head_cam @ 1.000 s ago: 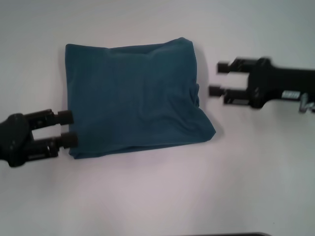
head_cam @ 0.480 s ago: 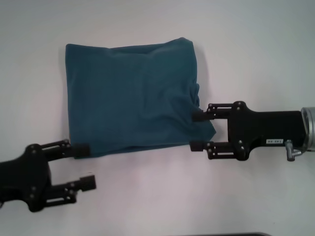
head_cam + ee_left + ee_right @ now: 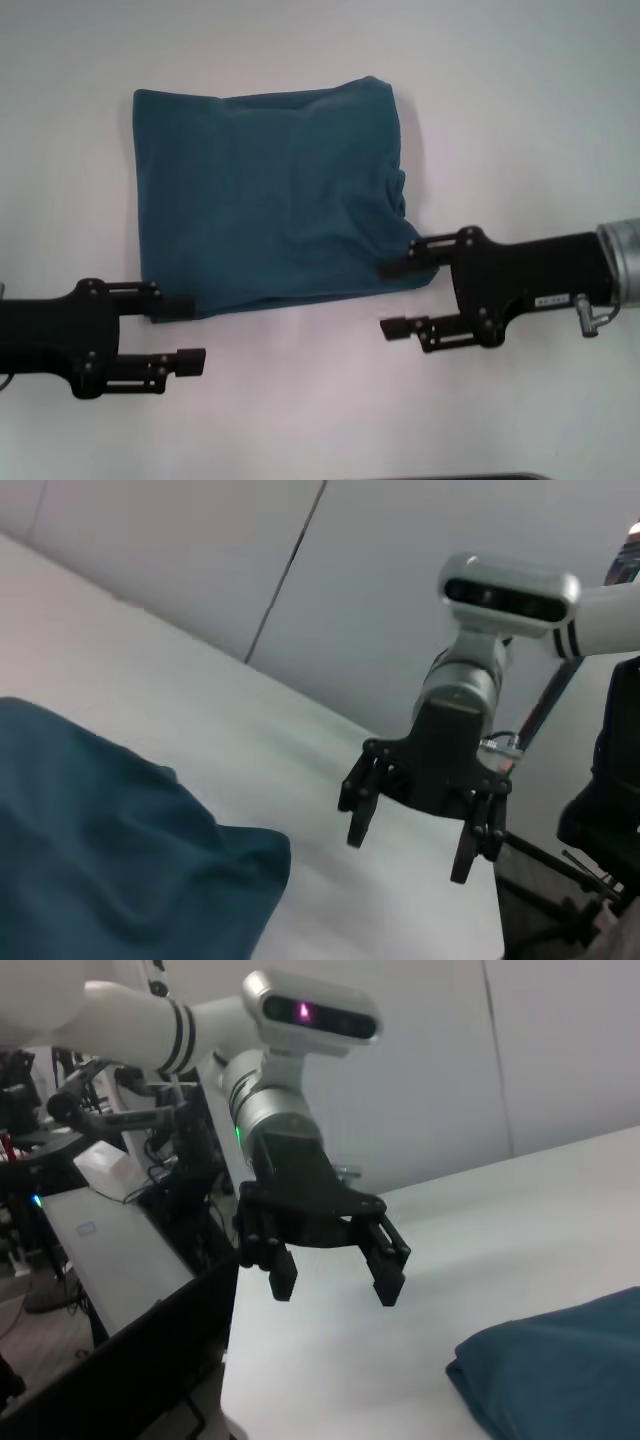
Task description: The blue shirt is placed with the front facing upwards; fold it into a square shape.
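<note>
Left claw [image 3: 185, 332] low at the shirt's near left corner, jaws spread wide, nothing between them; upper finger just at the hem, lower finger out over bare bench. Right claw [image 3: 398, 298] mirrors it at the near right corner, also wide and empty, upper finger tip touching or overlapping the cloth where the corner bulges out, lower finger clear of it. Each wrist view shows the other arm's claw across the bench, jaws apart.

The blue shirt [image 3: 275, 195] lies mid-bench, already doubled into a rough rectangle, lettering and collar not visible. Soft, light, limp stuff, I judge; several layers thick, so it will sag and slide on itself if lifted by one ply. Right edge is puckered with a lumpy fold; near right corner pokes out past the line. Best hold looks to be the two near corners, pinching the whole stack of layers, not just the top.

The bench [image 3: 300, 410] is white and plain. Free surface shows on all sides of the cloth, broadest at the near side and to the right. A dark strip marks the bench's near rim.
</note>
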You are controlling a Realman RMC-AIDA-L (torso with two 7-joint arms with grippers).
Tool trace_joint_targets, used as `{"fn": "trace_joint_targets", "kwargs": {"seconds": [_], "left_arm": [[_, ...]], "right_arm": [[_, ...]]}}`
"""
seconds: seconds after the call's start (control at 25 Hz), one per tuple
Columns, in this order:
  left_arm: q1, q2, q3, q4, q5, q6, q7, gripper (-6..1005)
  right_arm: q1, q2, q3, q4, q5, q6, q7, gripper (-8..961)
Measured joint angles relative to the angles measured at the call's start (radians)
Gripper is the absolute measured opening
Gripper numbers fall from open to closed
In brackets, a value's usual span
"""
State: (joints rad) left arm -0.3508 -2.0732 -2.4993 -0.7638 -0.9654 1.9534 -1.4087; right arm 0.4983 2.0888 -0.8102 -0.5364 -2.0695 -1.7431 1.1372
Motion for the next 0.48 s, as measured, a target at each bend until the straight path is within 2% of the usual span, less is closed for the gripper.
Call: {"fn": "trace_joint_targets", "kwargs": {"seconds": [0.08,0.24,0.48], "left_arm": [[-0.008,0.001,-0.008,-0.001,-0.002,-0.004,-0.009,716],[-0.018,-0.012,-0.039,-0.001,-0.011,-0.022,-0.008,716],[-0.025,-0.022,-0.042,-0.003,-0.011,-0.036,-0.003,717]], "right_arm": [[-0.005,0.001,0.008,-0.017,0.021,0.004,0.000,704],[-0.005,0.001,0.006,-0.018,0.045,0.018,-0.007,704],[-0.002,0.004,-0.002,-0.007,0.044,0.030,-0.008,704]]}}
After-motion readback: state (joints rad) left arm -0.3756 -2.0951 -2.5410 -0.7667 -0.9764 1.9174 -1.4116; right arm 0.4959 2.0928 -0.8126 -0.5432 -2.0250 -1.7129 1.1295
